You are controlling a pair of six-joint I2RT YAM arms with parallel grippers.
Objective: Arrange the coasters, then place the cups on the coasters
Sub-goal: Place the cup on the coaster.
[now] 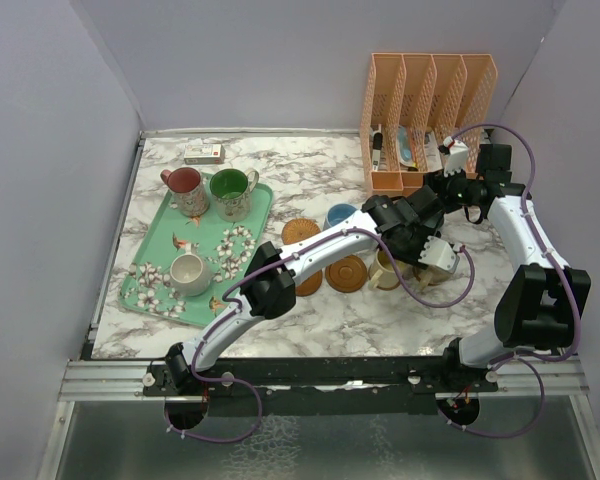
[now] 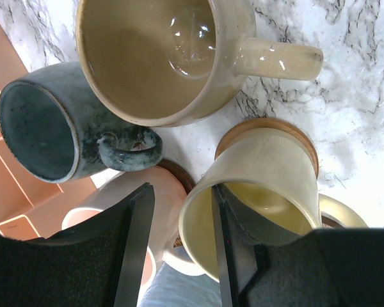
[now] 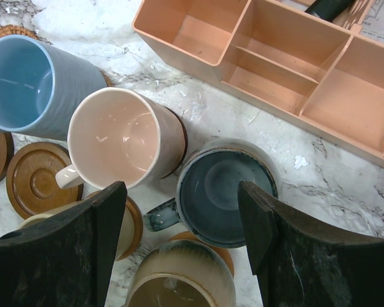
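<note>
A yellow cup (image 2: 262,173) stands on a brown coaster (image 2: 269,123). My left gripper (image 2: 179,249) straddles its far wall, one finger (image 2: 227,249) inside the cup and the other outside, with a gap showing, so it is open. Around it stand a tan cup (image 2: 153,57), a dark grey-teal cup (image 2: 45,128) and a pink cup (image 2: 160,192). My right gripper (image 3: 180,188) hangs open above the dark grey-teal cup (image 3: 224,192), touching nothing. A blue cup (image 3: 22,83) sits on a woven coaster. A bare coaster (image 3: 35,179) lies beside the pink cup (image 3: 118,137).
A mint-green floral tray (image 1: 150,270) on the left holds a red cup (image 1: 185,188), a green cup (image 1: 230,190) and a cream cup (image 1: 188,272). An orange organiser (image 1: 425,100) stands at the back right. A small white box (image 1: 204,153) lies at the back. Purple walls close the sides.
</note>
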